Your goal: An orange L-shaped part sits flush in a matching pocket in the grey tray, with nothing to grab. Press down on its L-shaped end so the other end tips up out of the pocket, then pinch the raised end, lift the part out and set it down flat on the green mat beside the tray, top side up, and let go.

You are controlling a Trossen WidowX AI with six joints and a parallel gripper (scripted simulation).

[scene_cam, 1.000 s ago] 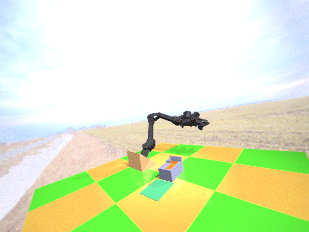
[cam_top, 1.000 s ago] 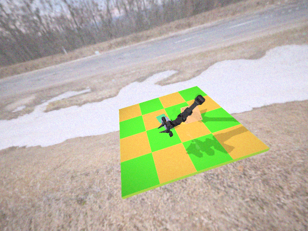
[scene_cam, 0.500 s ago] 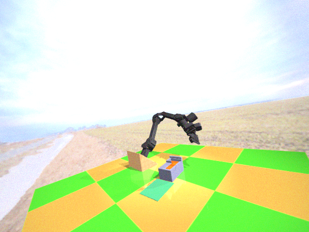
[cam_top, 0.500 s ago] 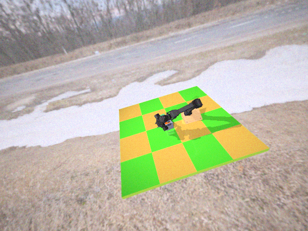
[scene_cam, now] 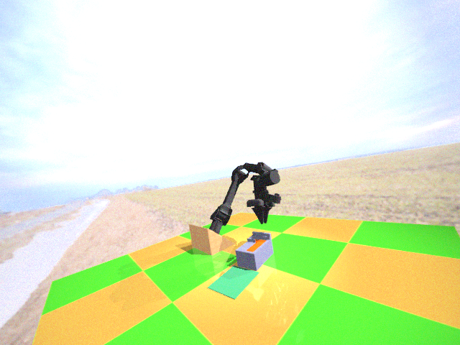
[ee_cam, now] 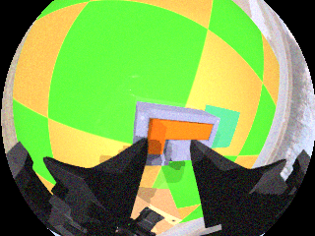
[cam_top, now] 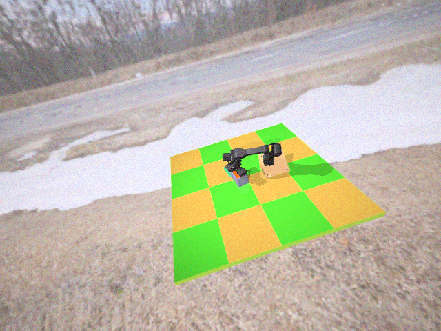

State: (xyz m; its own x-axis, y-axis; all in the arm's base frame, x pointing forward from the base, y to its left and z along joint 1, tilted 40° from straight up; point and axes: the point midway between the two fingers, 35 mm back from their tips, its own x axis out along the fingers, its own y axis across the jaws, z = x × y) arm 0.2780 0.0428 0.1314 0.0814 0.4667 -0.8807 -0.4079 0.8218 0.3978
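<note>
The orange L-shaped part lies in the pocket of the grey tray, with neither end visibly raised. In the wrist view its L-shaped end is at the left, partly shaded, and its straight end points right, towards the green mat. The mat is bare and lies beside the tray. My gripper points down above the tray, touching nothing. Its fingers are partly open, with nothing between them.
A wooden block stands to the left of the tray as seen in the exterior view. The tray has a raised grey piece at its end away from the mat. A green and orange checkered floor lies under everything.
</note>
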